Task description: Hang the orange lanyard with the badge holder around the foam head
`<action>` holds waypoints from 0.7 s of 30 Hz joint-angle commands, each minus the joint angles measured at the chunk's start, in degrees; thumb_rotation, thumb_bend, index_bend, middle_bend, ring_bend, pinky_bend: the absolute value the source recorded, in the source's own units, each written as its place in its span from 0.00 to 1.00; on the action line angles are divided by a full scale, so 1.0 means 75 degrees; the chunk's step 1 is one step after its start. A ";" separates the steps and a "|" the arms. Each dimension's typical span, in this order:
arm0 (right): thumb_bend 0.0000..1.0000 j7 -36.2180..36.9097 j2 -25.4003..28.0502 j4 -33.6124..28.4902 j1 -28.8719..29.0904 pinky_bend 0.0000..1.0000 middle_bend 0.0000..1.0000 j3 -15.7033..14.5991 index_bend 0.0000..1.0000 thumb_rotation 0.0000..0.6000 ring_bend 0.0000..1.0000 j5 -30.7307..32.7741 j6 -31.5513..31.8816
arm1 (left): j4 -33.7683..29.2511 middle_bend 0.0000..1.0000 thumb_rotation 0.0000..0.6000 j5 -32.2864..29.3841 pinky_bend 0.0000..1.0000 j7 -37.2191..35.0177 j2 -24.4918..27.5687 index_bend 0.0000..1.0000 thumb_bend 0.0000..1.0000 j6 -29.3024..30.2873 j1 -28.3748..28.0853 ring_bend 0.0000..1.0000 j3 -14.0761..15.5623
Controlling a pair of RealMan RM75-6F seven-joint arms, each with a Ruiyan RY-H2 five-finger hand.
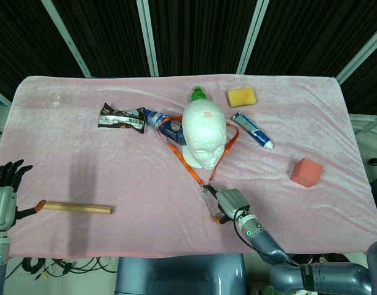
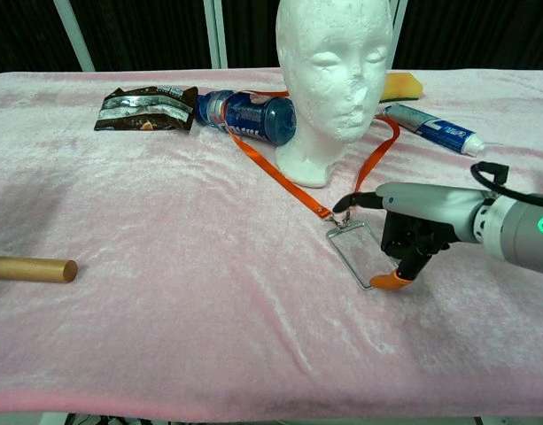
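The white foam head [image 1: 203, 132] [image 2: 335, 71] stands upright mid-table. The orange lanyard [image 1: 182, 153] [image 2: 271, 173] loops around its neck, and both straps run forward in a taut V to a metal clip. The clear badge holder [image 1: 208, 198] [image 2: 352, 252] lies flat in front of the head. My right hand [image 1: 231, 201] [image 2: 413, 230] pinches its right edge, the orange-tipped thumb at its near corner. My left hand [image 1: 5, 184] hovers at the table's front left edge, fingers spread and holding nothing.
A wooden dowel [image 1: 77, 208] [image 2: 30, 268] lies just beside my left hand. Behind the head are a snack packet [image 1: 122, 118], a blue bottle [image 1: 166, 126] under the left strap, a green-capped bottle [image 1: 198, 94], a yellow sponge [image 1: 241, 96] and a toothpaste tube [image 1: 253, 129]. A red block [image 1: 306, 172] sits right.
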 commanded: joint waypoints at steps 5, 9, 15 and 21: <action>0.21 0.1019 0.1481 -0.0650 -0.0533 0.81 0.71 0.0470 0.01 1.00 0.77 -0.0085 0.0345 | 0.0028 0.09 1.00 -0.0021 0.00 0.0058 -0.0002 0.19 0.15 -0.0098 -0.0025 0.00 0.0003; 0.24 0.1238 0.2677 -0.0968 -0.0935 0.68 0.55 0.0309 0.04 1.00 0.64 0.0160 0.0404 | -0.0044 0.09 1.00 0.0075 0.00 0.0080 0.0045 0.19 0.15 -0.0125 -0.0018 0.00 0.0071; 0.26 0.1469 0.3861 -0.0839 -0.1780 0.42 0.27 -0.0229 0.06 1.00 0.38 0.0145 0.0880 | -0.0281 0.09 1.00 0.0290 0.00 0.0219 0.0207 0.19 0.15 -0.0193 0.0025 0.00 0.0283; 0.26 0.2935 0.3216 0.0349 -0.3411 0.34 0.19 -0.0716 0.06 1.00 0.31 -0.2558 0.3348 | -0.0446 0.09 1.00 0.0413 0.00 0.0247 0.0412 0.19 0.15 -0.0109 0.0136 0.00 0.0403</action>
